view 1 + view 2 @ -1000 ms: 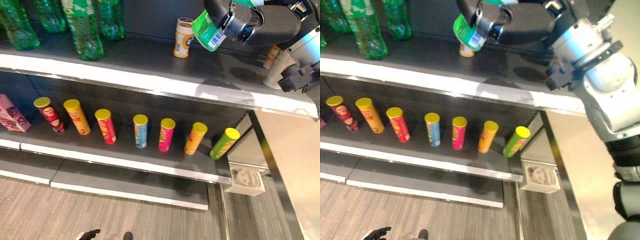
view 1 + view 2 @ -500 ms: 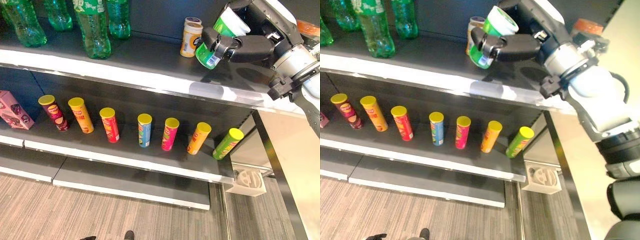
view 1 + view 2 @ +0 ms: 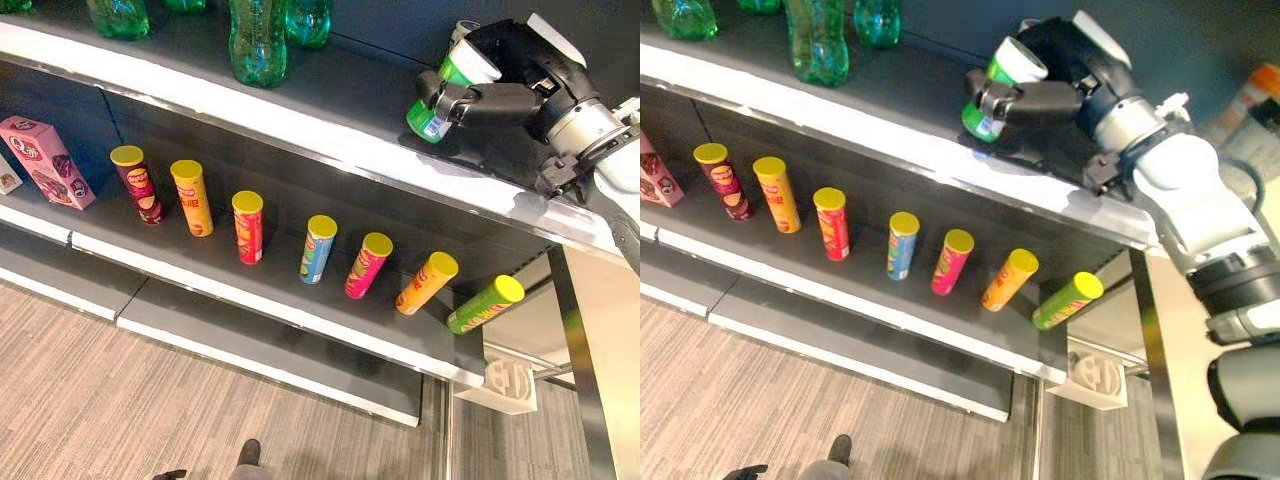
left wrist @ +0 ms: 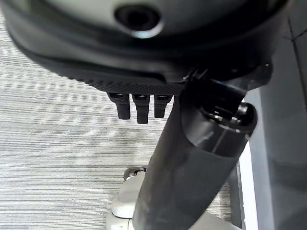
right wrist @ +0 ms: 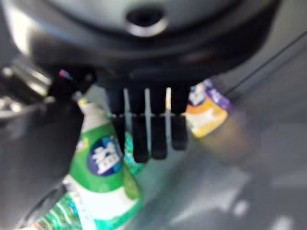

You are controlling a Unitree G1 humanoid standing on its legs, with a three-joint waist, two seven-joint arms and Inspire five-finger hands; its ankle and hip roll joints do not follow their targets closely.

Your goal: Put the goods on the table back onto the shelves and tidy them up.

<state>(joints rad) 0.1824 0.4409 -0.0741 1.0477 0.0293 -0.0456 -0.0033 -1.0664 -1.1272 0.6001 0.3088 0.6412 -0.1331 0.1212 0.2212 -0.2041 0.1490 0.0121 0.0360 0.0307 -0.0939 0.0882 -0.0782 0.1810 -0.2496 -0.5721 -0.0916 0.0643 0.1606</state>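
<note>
The right hand point(image 3: 1040, 98) reaches over the top shelf point(image 3: 330, 140) near its right end, with a can point(image 3: 447, 85) tilted between its thumb and fingers, the can's lower end down at the shelf surface. Just beyond the fingers, in the right wrist view, stands a small tub point(image 5: 205, 109). Well to the hand's left on the same shelf stand several bottles point(image 3: 258, 40), some of them close to the front edge. Below the hand, on the middle shelf point(image 3: 270, 300), a row of tubes point(image 3: 318, 248) runs leftward from under the hand, and a box point(image 3: 45, 160) lies past the row's far left end. The floor point(image 3: 150, 410) lies beneath the lowest shelf.
</note>
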